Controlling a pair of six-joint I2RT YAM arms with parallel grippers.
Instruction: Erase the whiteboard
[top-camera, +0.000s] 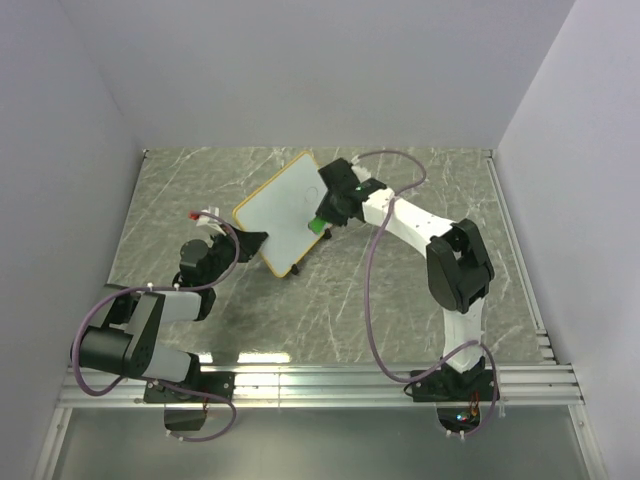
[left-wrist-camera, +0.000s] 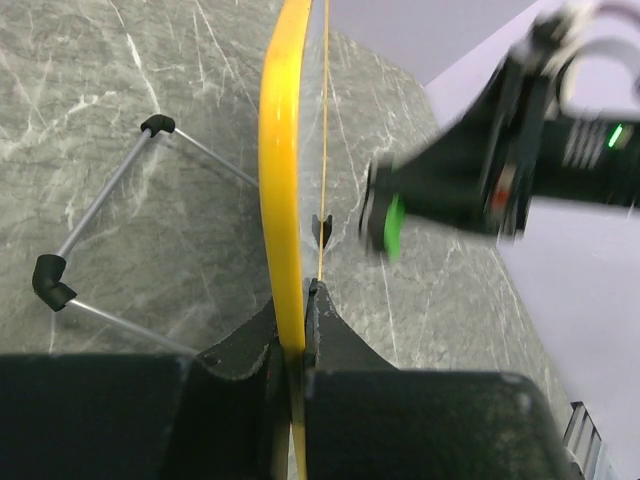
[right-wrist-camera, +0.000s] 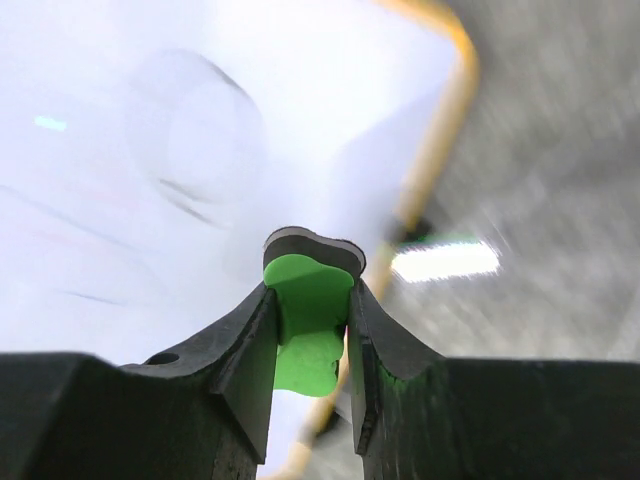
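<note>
The whiteboard (top-camera: 285, 212), white with a tan-yellow frame, stands tilted up off the mat. My left gripper (top-camera: 250, 241) is shut on its frame edge (left-wrist-camera: 283, 180), with the jaws (left-wrist-camera: 300, 320) pinching the yellow rim. Wire legs with black feet (left-wrist-camera: 50, 282) stick out behind the board. My right gripper (top-camera: 322, 222) is shut on the green eraser (right-wrist-camera: 310, 310). The eraser's dark felt end is at the white face (right-wrist-camera: 200, 130), where faint curved lines show. In the left wrist view the eraser (left-wrist-camera: 394, 222) hangs beside the board's front.
A grey marble-pattern mat (top-camera: 400, 300) covers the table between pale walls. A small red-and-white object (top-camera: 205, 214) lies by the left arm's wrist. A metal rail (top-camera: 330, 385) runs along the near edge by the arm bases.
</note>
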